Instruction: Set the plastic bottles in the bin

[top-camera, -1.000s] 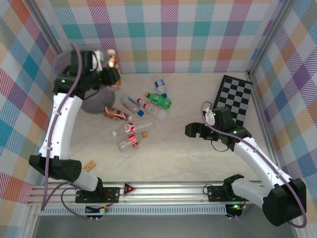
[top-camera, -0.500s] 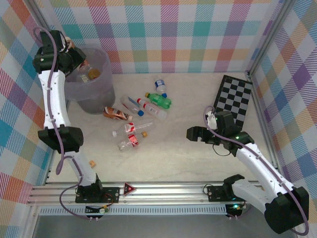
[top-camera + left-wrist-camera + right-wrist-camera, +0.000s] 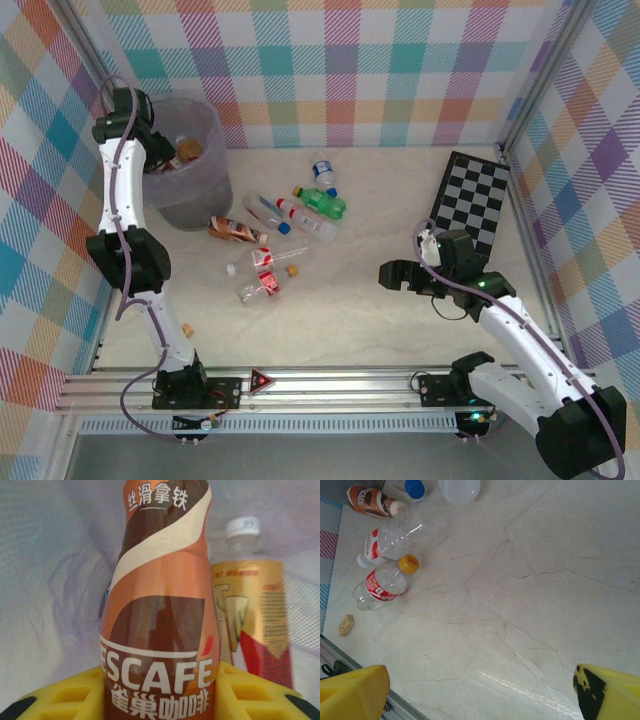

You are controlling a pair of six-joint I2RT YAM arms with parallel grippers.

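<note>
A pale marbled counter (image 3: 400, 330) is seen from above, with the round grey-lavender bin (image 3: 195, 208) standing at its far left corner and a black-and-white checkerboard (image 3: 475, 205) lying at the far right.

The left arm is bent over the bin's rim. In its wrist view, the left fingers (image 3: 65, 700) are closed on a brown-and-orange coffee bottle (image 3: 160, 630), which is pressed upright between the two yellow pads against the bin's bag liner. Just beside it, a gold-and-red labelled bottle (image 3: 255, 610) with a white cap is seen inside the bin.

The right fingers (image 3: 350, 692) are spread wide above bare counter, with nothing held or touched.

The remaining bottles are scattered on the counter right of the bin: a green bottle (image 3: 322, 204), a small blue-capped bottle (image 3: 323, 172), an amber bottle (image 3: 232, 230) and two red-white labelled bottles (image 3: 382, 582). A small tan block (image 3: 346, 625) lies apart, near the front rail.
</note>
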